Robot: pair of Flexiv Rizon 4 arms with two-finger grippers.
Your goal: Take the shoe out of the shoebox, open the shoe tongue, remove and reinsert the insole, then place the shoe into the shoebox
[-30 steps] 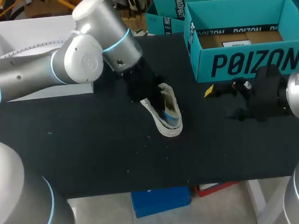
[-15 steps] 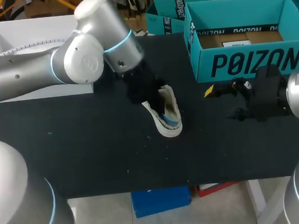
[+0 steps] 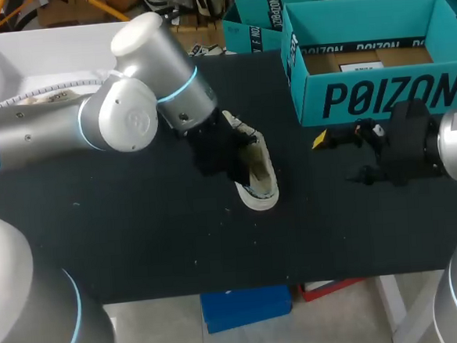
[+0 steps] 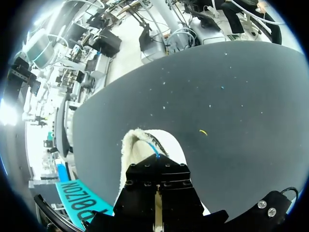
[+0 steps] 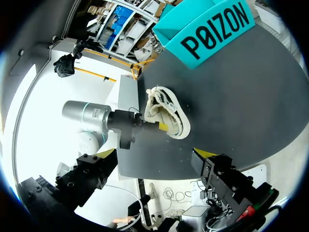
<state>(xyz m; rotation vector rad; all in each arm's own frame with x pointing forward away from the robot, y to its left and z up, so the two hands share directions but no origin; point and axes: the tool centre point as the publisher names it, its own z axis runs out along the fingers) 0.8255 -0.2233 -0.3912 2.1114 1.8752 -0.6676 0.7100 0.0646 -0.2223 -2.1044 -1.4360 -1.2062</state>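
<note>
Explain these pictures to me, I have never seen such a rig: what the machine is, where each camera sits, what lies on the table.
It is a robot with two arms at a black table. One picture looks down from above; the two round ones come from wrist cameras. A pale shoe lies on the table, outside the teal shoebox. The left gripper is at the shoe's opening; its fingers are closed. The right gripper hovers open and empty near the box.

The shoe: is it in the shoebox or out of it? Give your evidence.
Out. The shoe rests on the black table, apart from the teal shoebox, whose inside shows no shoe.
</note>
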